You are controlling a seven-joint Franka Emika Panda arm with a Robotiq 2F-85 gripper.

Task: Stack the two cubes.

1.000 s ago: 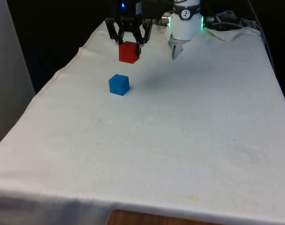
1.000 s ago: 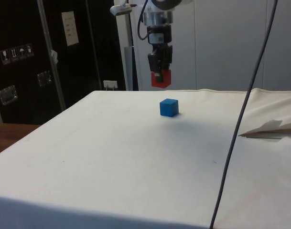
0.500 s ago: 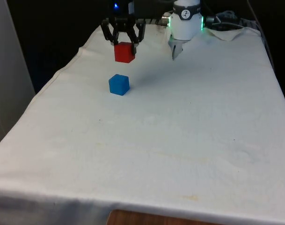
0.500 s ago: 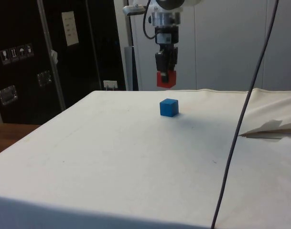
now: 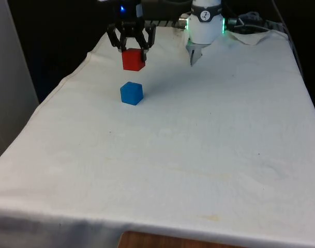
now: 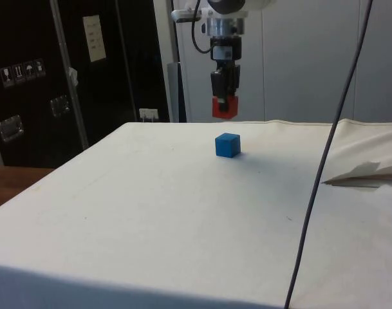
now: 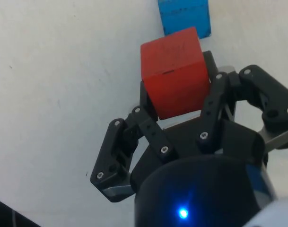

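Observation:
My black gripper (image 5: 130, 49) is shut on a red cube (image 5: 133, 59), holding it in the air above the white cloth. The same red cube (image 6: 224, 107) hangs a little above and just behind the blue cube (image 6: 228, 145) in the side view. A blue cube (image 5: 131, 93) rests on the cloth, below the red one and nearer the camera in the front view. In the wrist view the red cube (image 7: 176, 78) sits between the fingers (image 7: 218, 101), and part of the blue cube (image 7: 184, 16) shows just beyond it.
The white cloth (image 5: 198, 144) spreads wide and bare towards the front view's right and near edge. A crumpled fold of cloth (image 6: 366, 172) lies at the side view's right. A thin cable (image 6: 324, 161) crosses that view.
The gripper has carried the red cube towards the front view's left and slightly lower, closing in over the blue cube. The blue cube has stayed put.

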